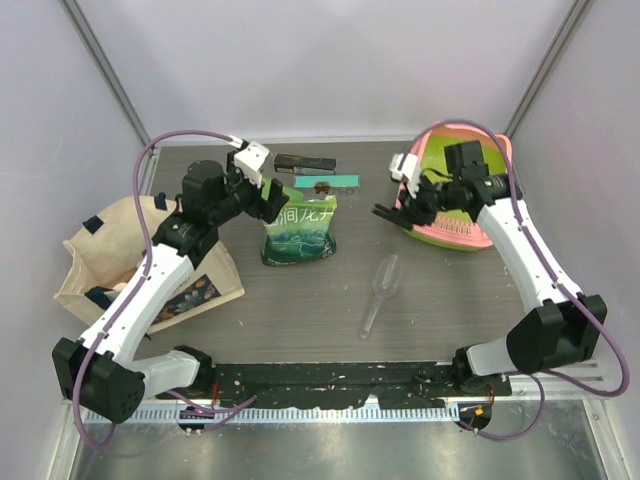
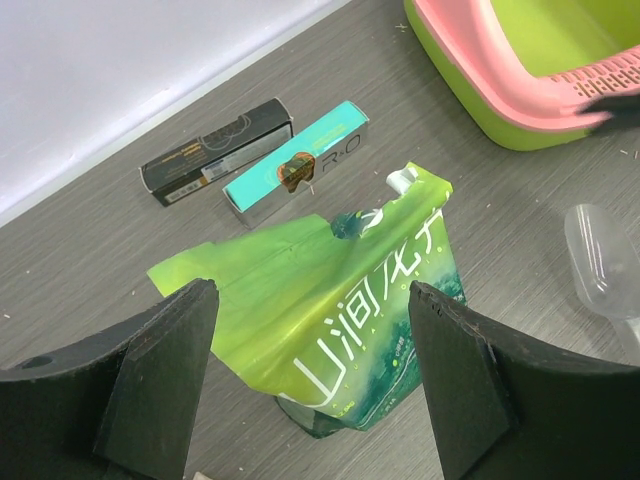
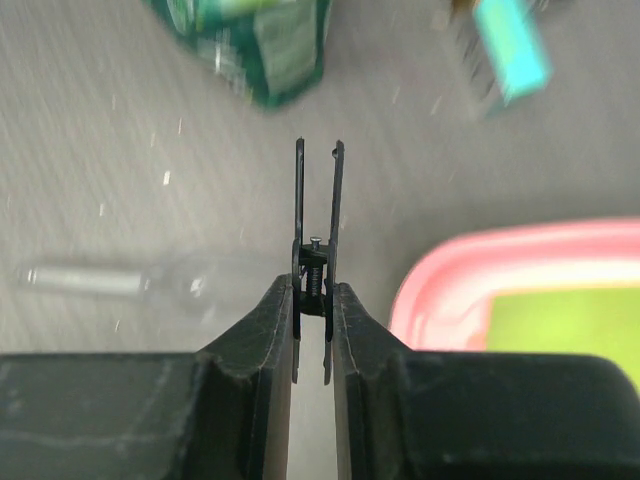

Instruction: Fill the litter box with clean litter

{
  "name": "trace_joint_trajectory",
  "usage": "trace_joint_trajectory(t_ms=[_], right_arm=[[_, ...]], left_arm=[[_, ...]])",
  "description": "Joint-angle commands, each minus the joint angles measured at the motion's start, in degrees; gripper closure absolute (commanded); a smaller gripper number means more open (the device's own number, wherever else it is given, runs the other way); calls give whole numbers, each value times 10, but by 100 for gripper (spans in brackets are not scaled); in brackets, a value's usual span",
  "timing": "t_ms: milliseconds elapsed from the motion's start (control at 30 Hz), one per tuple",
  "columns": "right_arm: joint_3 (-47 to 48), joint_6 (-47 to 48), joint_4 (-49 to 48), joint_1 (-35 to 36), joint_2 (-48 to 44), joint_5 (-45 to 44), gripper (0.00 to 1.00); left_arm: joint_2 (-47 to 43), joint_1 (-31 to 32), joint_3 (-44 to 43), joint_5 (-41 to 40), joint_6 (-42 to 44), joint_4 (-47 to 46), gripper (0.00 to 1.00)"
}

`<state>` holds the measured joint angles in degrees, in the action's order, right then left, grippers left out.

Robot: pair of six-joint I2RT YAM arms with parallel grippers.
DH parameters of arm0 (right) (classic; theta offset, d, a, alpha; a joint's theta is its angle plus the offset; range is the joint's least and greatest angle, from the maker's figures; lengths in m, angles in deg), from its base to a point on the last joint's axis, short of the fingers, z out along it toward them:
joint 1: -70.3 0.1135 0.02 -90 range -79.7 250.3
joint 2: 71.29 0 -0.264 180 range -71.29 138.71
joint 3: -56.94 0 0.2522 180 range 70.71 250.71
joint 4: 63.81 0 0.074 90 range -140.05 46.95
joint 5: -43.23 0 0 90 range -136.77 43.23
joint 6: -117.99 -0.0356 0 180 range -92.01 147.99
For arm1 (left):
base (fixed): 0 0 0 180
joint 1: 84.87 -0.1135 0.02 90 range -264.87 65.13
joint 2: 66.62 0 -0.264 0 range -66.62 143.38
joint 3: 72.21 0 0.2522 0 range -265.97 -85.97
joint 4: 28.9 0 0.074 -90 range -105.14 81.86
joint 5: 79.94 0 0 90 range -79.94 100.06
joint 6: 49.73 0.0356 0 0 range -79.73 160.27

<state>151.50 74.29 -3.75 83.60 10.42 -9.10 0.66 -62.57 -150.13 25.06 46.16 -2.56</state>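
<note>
At the left of the table (image 1: 450, 300), the beige tote bag (image 1: 95, 255) is sitting slumped; its contents cannot be made out. The left arm (image 1: 150, 280) is stretching forward from its base over the tote's right side, and its wrist is bending down toward the green printed bag (image 1: 298, 232). The left gripper (image 2: 310, 300) is gaping wide, one finger on either side of the bag's crumpled top flap, and it is gripping nothing. The bag is standing upright, and what it holds is not showing.

Behind the bag, a black box (image 1: 305, 162) and a teal box (image 1: 330, 184) are lying side by side. To the right, nearer the arms, a clear scoop (image 1: 383, 285) is lying flat.

The right arm (image 1: 530, 260) is reaching up the right side, and its wrist is folding left across the litter box (image 2: 480, 60). The right gripper (image 3: 312, 292) is pinching a thin black two-bladed tool (image 3: 299, 200), with the fingers nearly together. The litter box is sitting at the far right, just beside that gripper, and the part of its basin in view is showing plain lime green.
</note>
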Motion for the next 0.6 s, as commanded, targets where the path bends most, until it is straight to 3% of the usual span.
trace_joint_trajectory(t_ms=[0,200,367,567], right_arm=[[-93,113,171,-56,-55,-48,99],[-186,177,238,-171,-100,-82,99],[-265,228,251,-181,-106,-110,99],[-336,247,206,-184,-65,-135,98]], left_arm=[[6,-2,2,3,-13,-38,20],[15,-2,-7,-16,-34,-42,19],[28,-3,-18,-25,-43,-29,19],[52,-2,-47,-115,-67,-9,16]])
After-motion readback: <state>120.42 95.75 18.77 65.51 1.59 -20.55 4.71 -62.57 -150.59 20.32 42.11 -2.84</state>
